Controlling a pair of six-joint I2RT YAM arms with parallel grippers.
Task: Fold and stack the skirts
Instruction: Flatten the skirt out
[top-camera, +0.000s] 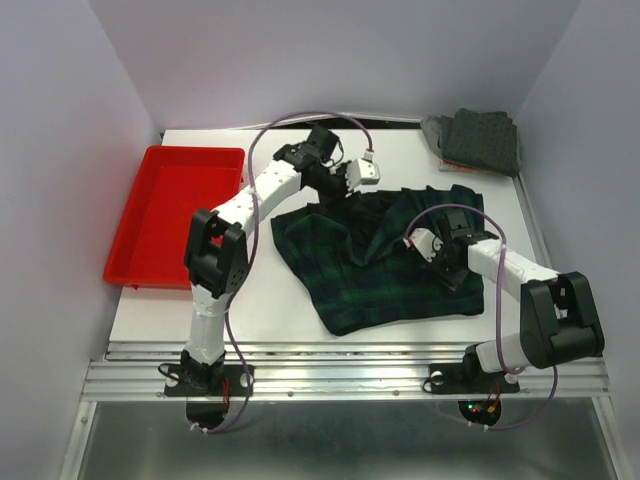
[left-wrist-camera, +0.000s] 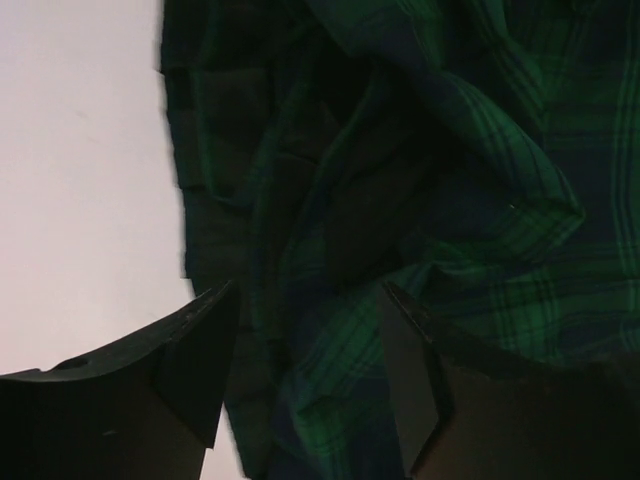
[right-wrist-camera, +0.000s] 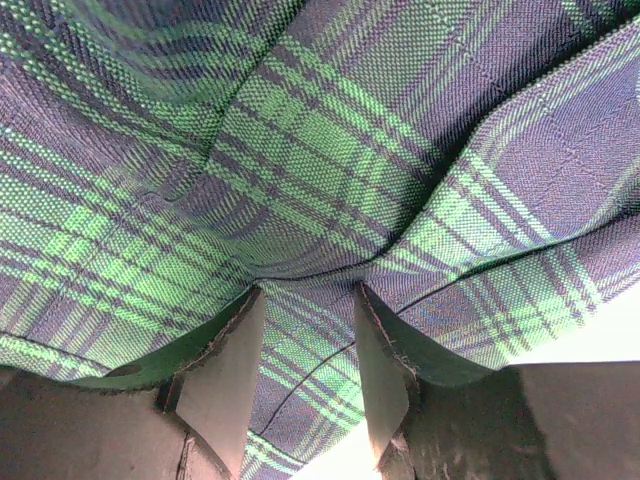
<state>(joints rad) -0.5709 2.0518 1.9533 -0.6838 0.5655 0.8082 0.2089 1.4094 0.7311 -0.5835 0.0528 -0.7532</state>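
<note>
The dark green-navy plaid skirt (top-camera: 385, 260) lies spread and rumpled in the middle of the table. My left gripper (top-camera: 338, 186) hovers at its back left edge, jaws open, with loose plaid folds (left-wrist-camera: 400, 180) lying below and between the fingers (left-wrist-camera: 200, 370). My right gripper (top-camera: 443, 262) is on the skirt's right part. It is part open at a thick fold of the plaid cloth (right-wrist-camera: 300, 340), and creases run out from the fingertips (right-wrist-camera: 245, 330). The charcoal dotted skirt (top-camera: 480, 140) sits folded at the back right corner, with a grey cloth edge (top-camera: 433, 130) under it.
A red plastic tray (top-camera: 175, 215) lies along the table's left side. White walls close in on both sides and the back. The arm bases are bolted to the rail (top-camera: 340, 375) at the near edge.
</note>
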